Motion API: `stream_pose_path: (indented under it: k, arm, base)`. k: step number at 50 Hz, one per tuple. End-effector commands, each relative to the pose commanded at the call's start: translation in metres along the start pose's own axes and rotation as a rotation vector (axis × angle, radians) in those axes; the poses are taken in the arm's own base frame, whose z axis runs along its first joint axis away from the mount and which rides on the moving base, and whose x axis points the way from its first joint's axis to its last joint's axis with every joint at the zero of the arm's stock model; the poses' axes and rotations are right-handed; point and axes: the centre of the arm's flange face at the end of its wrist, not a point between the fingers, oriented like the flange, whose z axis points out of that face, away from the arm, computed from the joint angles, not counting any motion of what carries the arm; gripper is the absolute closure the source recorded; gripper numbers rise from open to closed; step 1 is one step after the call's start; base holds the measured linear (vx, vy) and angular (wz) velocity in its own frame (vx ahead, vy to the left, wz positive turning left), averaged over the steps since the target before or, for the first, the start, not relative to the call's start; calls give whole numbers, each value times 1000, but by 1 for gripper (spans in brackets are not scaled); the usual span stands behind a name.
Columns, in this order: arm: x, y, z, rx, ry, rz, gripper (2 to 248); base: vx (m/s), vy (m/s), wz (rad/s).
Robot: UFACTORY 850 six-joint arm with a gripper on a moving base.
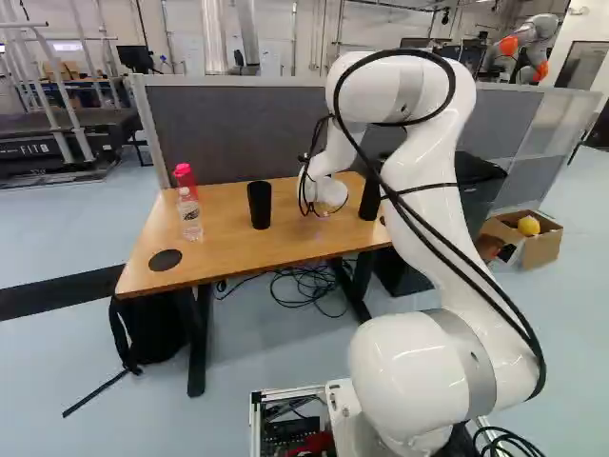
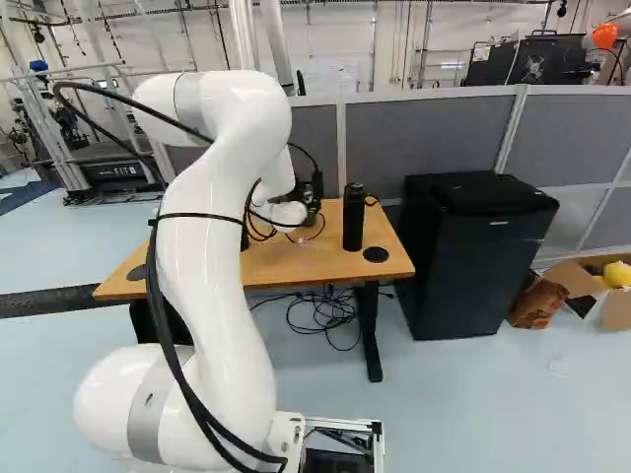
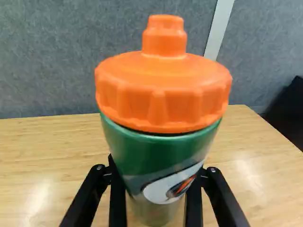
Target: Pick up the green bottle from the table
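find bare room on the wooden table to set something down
Bare wood lies between the near edge and the clear plastic bottle and black tapered cup. Crowded: the red bottle behind the clear one, and the black gripper closed on the orange-capped green bottle, near the tall black flask.

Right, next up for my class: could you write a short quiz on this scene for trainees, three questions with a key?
1. True or false: the black two-finger gripper has the green bottle with the orange lid between its fingers.
2. In the left base view, which stands nearest the clear plastic bottle? a) tall black cup; b) pink-red bottle; c) black cabinet.
3. Fill in: the black backpack is ____ the wooden table.
Key: 1 true; 2 b; 3 under.
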Motion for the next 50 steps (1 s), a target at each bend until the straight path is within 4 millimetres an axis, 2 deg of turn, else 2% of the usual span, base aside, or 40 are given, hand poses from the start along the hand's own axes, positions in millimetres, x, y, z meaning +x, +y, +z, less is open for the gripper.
stream_pose_path:
  k: [15, 50]
  arm:
    - [12, 0, -24, 0, 6, 0, 237]
    - [37, -1, -109, 2, 20, -1, 237]
  base:
    - [0, 0, 0]
    - [0, 0, 0]
